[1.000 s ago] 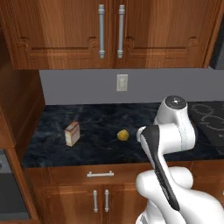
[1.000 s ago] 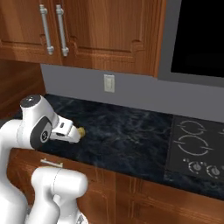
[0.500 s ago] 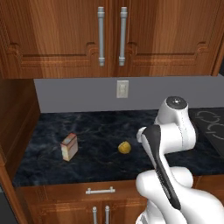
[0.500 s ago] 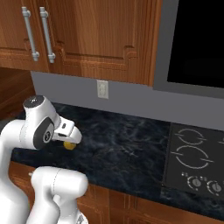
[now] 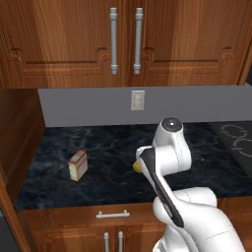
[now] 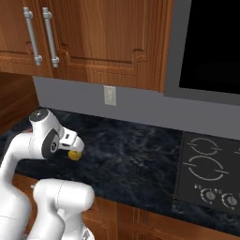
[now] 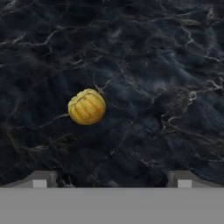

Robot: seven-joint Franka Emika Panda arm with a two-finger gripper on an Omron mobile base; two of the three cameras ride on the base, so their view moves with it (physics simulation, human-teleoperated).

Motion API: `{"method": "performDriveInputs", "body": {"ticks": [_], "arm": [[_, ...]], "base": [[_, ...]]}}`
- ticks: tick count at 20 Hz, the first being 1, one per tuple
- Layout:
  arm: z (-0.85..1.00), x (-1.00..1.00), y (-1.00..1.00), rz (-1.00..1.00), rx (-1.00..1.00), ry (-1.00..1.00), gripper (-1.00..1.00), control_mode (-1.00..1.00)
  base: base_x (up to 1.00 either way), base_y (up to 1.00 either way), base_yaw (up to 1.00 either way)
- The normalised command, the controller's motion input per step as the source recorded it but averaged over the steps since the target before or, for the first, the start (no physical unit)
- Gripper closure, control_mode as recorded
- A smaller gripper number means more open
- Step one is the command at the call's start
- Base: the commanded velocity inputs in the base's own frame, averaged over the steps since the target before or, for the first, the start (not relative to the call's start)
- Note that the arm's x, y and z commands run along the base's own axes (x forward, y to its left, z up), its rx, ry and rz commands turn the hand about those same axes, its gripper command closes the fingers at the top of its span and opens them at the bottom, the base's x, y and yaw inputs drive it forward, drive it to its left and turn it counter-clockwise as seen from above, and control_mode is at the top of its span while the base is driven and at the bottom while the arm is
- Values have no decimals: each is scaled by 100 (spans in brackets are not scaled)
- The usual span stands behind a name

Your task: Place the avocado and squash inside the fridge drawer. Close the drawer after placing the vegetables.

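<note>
The squash (image 7: 87,106) is a small ribbed yellow lump lying alone on the black marble counter (image 7: 153,65). In the hand view my gripper (image 7: 111,180) looks straight down at it, open, with both fingertips wide apart at the bottom and the squash ahead of them, left of centre. From the base views the squash (image 5: 138,167) (image 6: 74,154) peeks out just past my folded arm, which hides part of it. The avocado and the fridge drawer are out of view.
A tan carton (image 5: 78,164) with a red top stands on the counter left of the squash. A cooktop (image 6: 206,173) lies at the right end. Wooden wall cabinets (image 5: 123,44) hang above, and a wall outlet (image 5: 137,100) sits behind.
The whole picture has shifted: the base has driven, so the counter and cabinets sit differently in both base views. The squash now lies right beside my arm. The jaws stay open.
</note>
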Motion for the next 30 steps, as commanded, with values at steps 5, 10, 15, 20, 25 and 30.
{"method": "performDriveInputs", "body": {"ticks": [5,10,15,20,25,30], "arm": [[-39,71,3,9,0,2,-100,-100],[-43,43,21,12,0,8,-100,-100],[-29,0,15,18,0,5,-100,-100],[-13,8,1,16,0,6,-100,-100],[-31,7,0,13,0,6,-100,-100],[-38,14,0,8,0,0,-100,-100]], "base": [[0,0,0],[0,0,0],[0,0,0],[0,0,0],[0,0,0],[0,0,0]]}}
